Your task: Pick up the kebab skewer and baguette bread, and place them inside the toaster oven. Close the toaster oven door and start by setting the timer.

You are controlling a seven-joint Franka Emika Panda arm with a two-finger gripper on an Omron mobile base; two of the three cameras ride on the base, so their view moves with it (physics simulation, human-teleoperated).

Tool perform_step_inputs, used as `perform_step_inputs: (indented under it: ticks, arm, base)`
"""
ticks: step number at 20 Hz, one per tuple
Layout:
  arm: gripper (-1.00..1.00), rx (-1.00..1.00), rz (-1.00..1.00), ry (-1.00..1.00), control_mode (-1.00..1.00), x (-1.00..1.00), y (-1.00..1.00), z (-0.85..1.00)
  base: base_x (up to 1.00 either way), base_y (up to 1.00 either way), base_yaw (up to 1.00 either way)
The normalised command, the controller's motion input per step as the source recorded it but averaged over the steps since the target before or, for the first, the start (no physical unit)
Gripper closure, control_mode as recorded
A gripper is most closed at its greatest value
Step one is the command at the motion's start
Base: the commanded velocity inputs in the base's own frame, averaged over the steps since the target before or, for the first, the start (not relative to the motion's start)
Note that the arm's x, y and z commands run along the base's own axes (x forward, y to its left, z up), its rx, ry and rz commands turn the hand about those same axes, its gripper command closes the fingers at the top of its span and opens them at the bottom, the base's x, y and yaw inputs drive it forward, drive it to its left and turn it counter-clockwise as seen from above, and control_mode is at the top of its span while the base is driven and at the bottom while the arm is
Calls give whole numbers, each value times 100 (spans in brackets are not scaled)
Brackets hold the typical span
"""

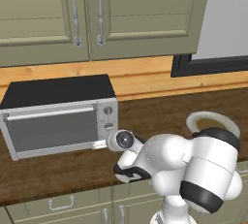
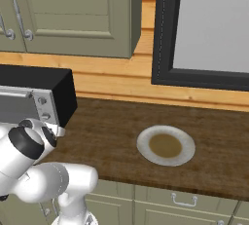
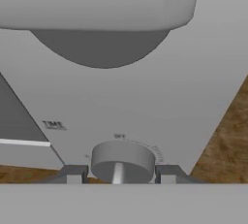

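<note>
We found the gripper (image 3: 117, 173) closed narrow on the timer knob (image 3: 122, 159), one fingertip at its nine o'clock and one at three, low on the toaster oven (image 1: 58, 103) panel, door shut.

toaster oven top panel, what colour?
Black, above a silver front; the toaster oven shows it best in the left base view.
</note>
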Motion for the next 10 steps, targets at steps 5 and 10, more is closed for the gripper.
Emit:
perform_step_inputs:
  ticks: [5,10]
  arm:
    - [100,10,-3,0,-100,0,0,0]
    - [100,18,-6,0,-100,0,0,0]
  base:
    - [0,0,0]
    - [0,0,0]
